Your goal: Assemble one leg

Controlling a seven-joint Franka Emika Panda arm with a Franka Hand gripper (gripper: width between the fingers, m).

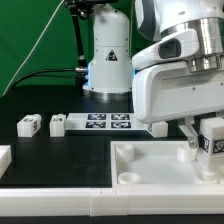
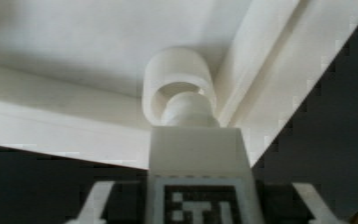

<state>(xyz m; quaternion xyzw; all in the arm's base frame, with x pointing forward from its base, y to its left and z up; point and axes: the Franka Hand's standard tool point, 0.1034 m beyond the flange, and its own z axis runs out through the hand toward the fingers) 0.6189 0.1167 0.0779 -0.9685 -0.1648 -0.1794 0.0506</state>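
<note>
The chief risk was a miss at the socket: if the leg came down tilted or a little off the round opening, it could catch on the rim, shove the panel across the table, or twist in the grip. The hand was closed on the leg, pinching its sides, marker facing out, above the panel's corner at the exterior view's right. Whether leg and socket touched, I could not tell. A loose leg lay well apart, near the marker board
</note>
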